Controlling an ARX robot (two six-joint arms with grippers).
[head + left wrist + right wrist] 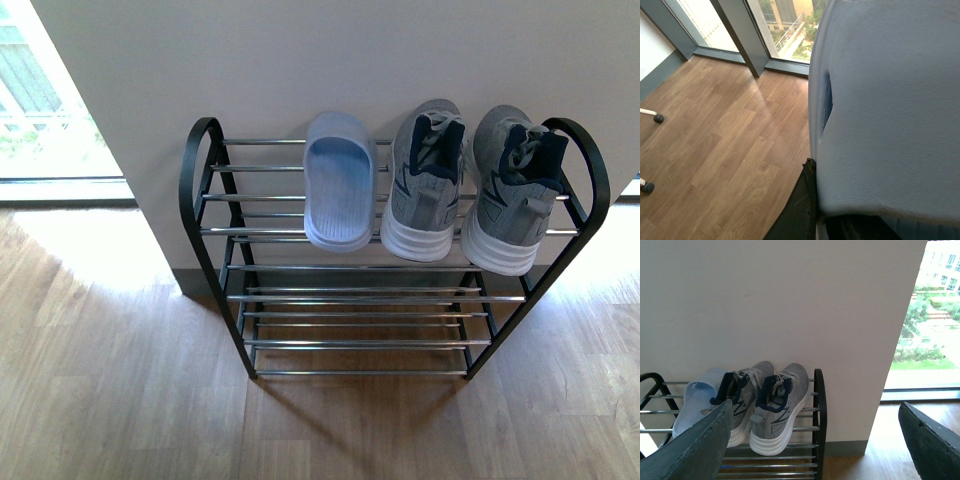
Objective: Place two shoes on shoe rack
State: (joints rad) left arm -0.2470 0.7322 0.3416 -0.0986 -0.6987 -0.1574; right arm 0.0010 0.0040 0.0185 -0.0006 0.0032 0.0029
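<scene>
Second sandal (890,105) gripped in closed left tool, right tool (815,440) open and idle; next, set beside racked sandal (338,180) on rack (200,170).

Saw pretty little of the bot itself. Caught the right gripper (815,407) only as two chunky fingers (695,447), dark charcoal grey, matte, cut like wedges with straight slanted edges narrowing to blunt tips. Noticed pale scuffs and a dusty, worn look on the flat faces. Spotted both fingers of the left gripper (796,212) too: black, slightly rough in texture, thin along the edge, with a small brownish nick near one tip.
</scene>
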